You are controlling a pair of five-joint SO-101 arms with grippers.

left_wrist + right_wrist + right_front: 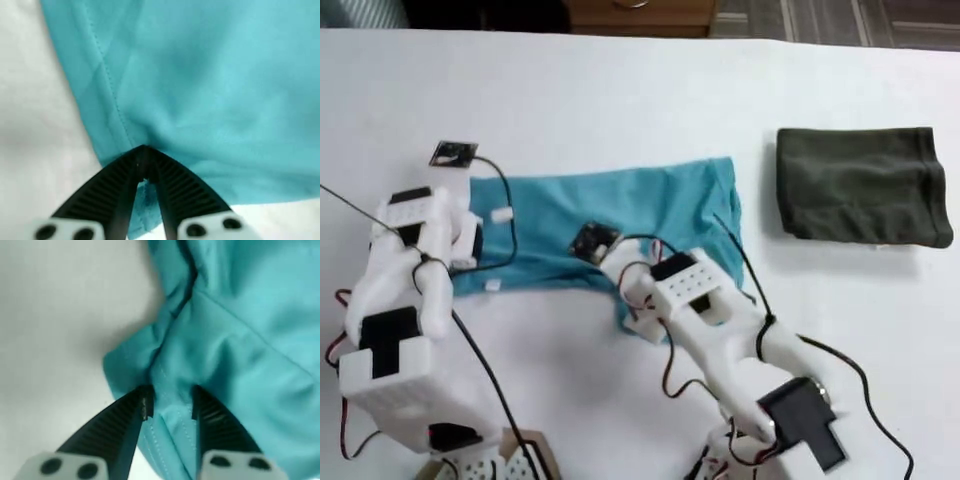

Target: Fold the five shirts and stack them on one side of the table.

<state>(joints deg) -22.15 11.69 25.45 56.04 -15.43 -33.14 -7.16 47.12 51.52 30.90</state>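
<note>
left gripper (143, 150): fingers pressed together on the hem at the left end of the teal knit shirt (620, 220), which lies flattened into a long band on the white table (620, 90). right gripper (170, 401): open over a bunched fold at the near edge of the teal knit shirt, toward its right end. dark olive folded shirt (860, 185): right of the teal knit shirt, apart from it, laid flat. judged: one of five folded and placed, the second mid-fold, the rest to come.
</note>
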